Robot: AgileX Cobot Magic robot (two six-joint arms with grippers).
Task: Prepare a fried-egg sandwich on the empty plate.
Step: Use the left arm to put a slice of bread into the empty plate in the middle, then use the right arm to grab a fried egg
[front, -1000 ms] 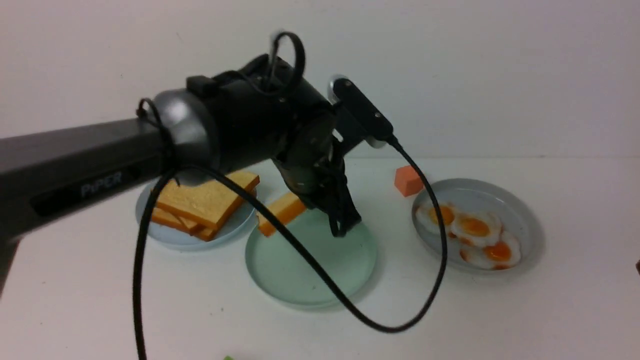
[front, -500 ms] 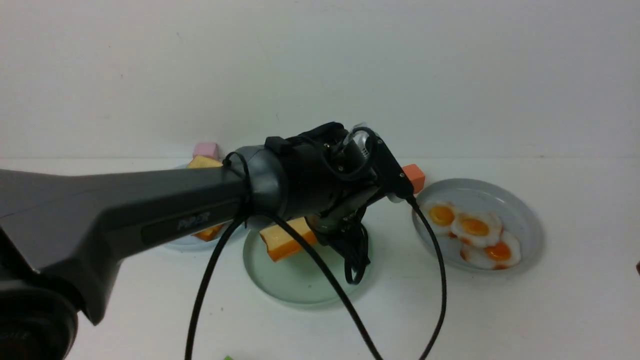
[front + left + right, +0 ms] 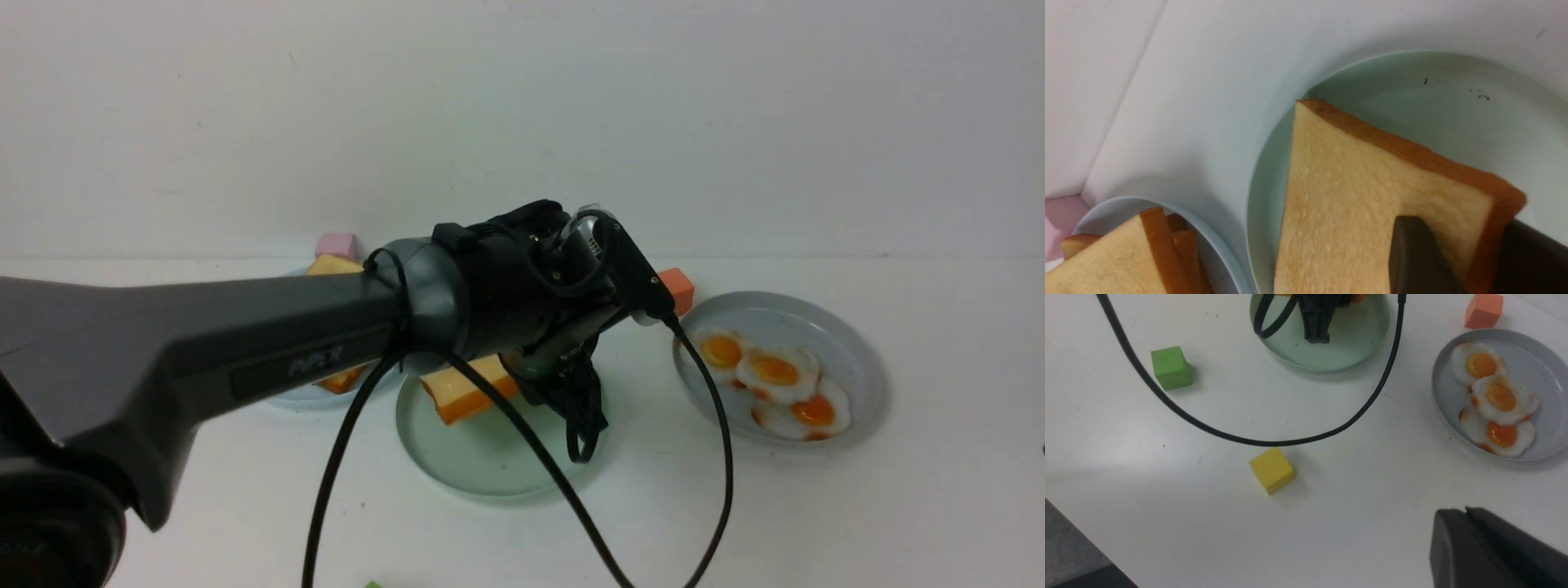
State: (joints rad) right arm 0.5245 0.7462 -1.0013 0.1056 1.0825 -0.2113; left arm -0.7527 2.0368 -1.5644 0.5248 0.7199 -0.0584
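From the front, the left arm reaches in low across the table, and the left gripper (image 3: 575, 404) points down over the mint-green plate (image 3: 490, 465). 1 toast slice (image 3: 469, 392) sits tilted at the plate's far left side, with its near edge up off the plate. No egg and no second slice are on this plate. Behind the arm, the light blue plate (image 3: 286, 400) and its toast pile (image 3: 331, 265) are mostly hidden, with a pink cube (image 3: 336, 244) just past them. To the right is the grey-blue plate (image 3: 849, 343) holding 3 fried eggs (image 3: 774, 369), and an orange cube (image 3: 678, 287) stands near its far rim.

In the left wrist view, a corner of the toast slice (image 3: 1355, 204) lies between the 2 fingers of the left gripper (image 3: 1470, 245), 1 on its face and 1 beyond the crust. I cannot tell whether they are pressing it or standing loose. The rest of the slice hangs over the mint-green plate (image 3: 1433, 102), and the toast pile (image 3: 1106, 261) is beside it.

In the right wrist view, the right gripper (image 3: 1464, 516) hangs above bare table with its fingers together and holds nothing. A yellow cube (image 3: 1271, 470) and a green cube (image 3: 1171, 367) stand well apart, and a black cable (image 3: 1274, 442) loops between them.
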